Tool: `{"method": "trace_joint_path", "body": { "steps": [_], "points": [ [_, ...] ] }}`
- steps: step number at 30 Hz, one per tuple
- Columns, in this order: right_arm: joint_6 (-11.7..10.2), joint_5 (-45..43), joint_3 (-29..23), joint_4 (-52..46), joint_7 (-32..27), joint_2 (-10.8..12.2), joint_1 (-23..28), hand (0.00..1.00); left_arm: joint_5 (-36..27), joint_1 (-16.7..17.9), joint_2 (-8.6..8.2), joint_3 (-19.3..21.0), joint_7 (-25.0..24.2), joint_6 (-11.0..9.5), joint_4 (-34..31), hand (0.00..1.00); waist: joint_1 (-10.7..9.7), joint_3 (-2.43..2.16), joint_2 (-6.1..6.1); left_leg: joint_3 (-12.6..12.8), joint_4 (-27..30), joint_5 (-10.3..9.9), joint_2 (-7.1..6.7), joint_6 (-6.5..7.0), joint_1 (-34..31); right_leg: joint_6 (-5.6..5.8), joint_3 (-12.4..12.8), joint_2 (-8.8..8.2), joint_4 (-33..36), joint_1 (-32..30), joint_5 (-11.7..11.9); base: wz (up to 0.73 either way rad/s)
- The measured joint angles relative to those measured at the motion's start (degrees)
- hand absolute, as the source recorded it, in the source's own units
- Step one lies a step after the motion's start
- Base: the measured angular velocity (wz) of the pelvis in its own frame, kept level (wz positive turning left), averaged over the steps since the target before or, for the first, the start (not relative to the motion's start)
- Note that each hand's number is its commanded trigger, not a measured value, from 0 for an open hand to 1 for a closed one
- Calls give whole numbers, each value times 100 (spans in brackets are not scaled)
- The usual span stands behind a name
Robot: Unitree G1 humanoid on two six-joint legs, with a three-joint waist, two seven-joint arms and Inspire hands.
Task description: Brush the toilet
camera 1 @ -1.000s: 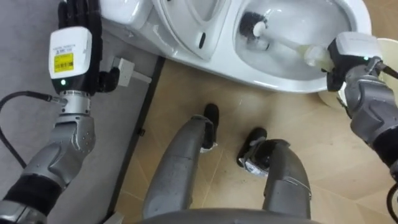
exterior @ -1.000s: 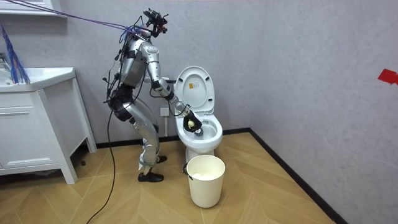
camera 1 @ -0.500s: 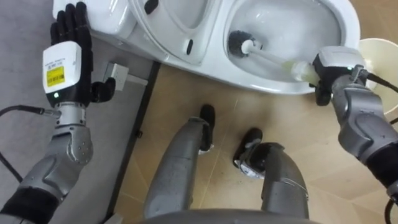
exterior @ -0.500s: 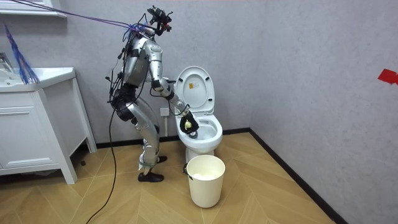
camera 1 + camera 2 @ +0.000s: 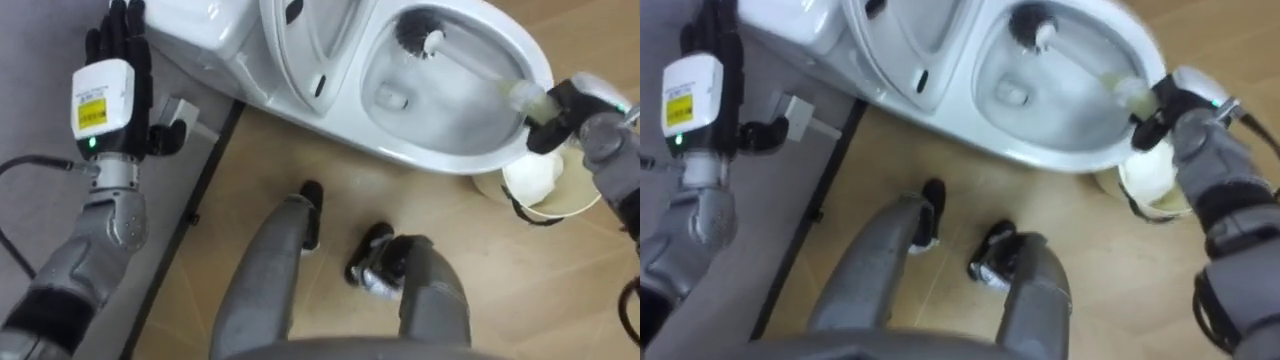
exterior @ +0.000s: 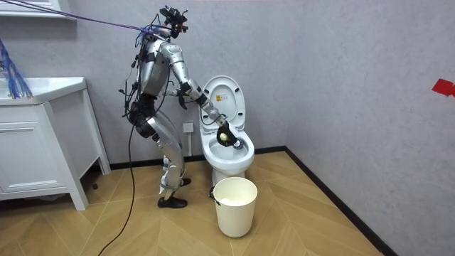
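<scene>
My left hand is raised beside the glossy white ceramic toilet, fingers straight, side by side. Brush: dark round bristle head inside the oval bowl, pale handle clasped in right hand, fingers curled round it.

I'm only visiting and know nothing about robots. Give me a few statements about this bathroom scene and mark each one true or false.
1. The right hand has its fingers curled round the toilet brush, whose head is inside the toilet bowl. True.
2. The left hand grips the brush too. False: it is open, held up beside the tank, holding nothing.
3. The toilet lid is shut. False: it stands raised.
4. A white bin stands on the floor in front of the toilet bowl. True.
</scene>
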Motion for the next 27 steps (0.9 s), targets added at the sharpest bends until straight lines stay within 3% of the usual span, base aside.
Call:
{"method": "trace_joint_path", "body": {
  "steps": [2, 5, 6, 7, 9, 11, 13, 14, 18, 22, 27],
  "points": [
    [-69, 0, -67, 18, 28, 0, 105, 100, 2, 119, -33, 31, -163, -1, 10, 0, 9, -8, 0, 65, -142, -12, -2, 4, 192, 91, 41, 16, -126, 152, 68, -14],
    [-221, 0, -245, 25, 95, 7, 413, 100, 44, 301, -91, 103, -410, -7, 82, 0, 31, -20, 16, 101, -331, 11, -50, 52, 593, 119, 98, 30, -309, 510, 140, -7],
    [-303, 4, -397, -26, 140, 7, 621, 100, 46, 452, -127, 138, -492, -25, 177, 0, 24, -59, 35, 101, -442, 11, -54, 53, 794, 157, 93, 59, -460, 725, 164, -4],
    [-333, -2, -495, -104, 180, 15, 825, 100, 49, 668, -176, 159, -609, 5, 246, 0, -21, -132, 43, 111, -565, 7, -54, 58, 998, 190, 92, 90, -627, 936, 192, -4],
    [-352, -9, -795, -305, 198, 43, 1190, 100, 35, 884, -308, 180, -857, 111, 544, 0, -72, -167, 36, 118, -781, 4, -80, 63, 1388, 241, 88, 115, -862, 1316, 223, 0],
    [-414, 90, -1175, -404, 167, 133, 1539, 100, 5, 1225, -501, 323, -1102, 236, 726, 0, -187, -244, 34, 113, -975, -1, -79, 67, 1737, 301, 28, 174, -1164, 1735, 258, 10],
    [-497, 284, -1666, -653, 123, 306, 2258, 100, -21, 1695, -603, 551, -1346, 254, 849, 0, -236, -347, -94, 113, -1252, -8, -93, 56, 2249, 386, 12, 277, -1588, 2288, 304, 13],
    [-499, 288, -1735, -750, 121, 343, 2422, 100, -21, 1806, -632, 649, -1413, 257, 874, 0, -236, -360, -114, 108, -1307, -19, -87, 45, 2370, 401, 12, 313, -1701, 2438, 317, 4],
    [-519, 286, -2237, -1262, 175, 580, 3239, 100, -302, 2292, -968, 1278, -1818, 297, 1033, 0, -390, -366, -125, 8, -1438, -172, -69, 9, 2949, 452, -193, 434, -2240, 3252, 374, 9],
    [-504, 337, -2379, -1634, 201, 809, 3732, 100, -643, 2589, -1233, 1534, -2193, 321, 1210, 0, -378, -353, -107, 103, -1467, -395, -23, -22, 3412, 505, -117, 495, -2452, 3719, 338, -14],
    [-511, 298, -2646, -1892, 172, 1036, 4080, 100, -801, 2754, -1592, 2048, -2538, 352, 1703, 0, -397, -350, -152, 128, -1712, -427, -85, -41, 3883, 561, -110, 505, -2784, 4194, 342, -2]
  ]
}}
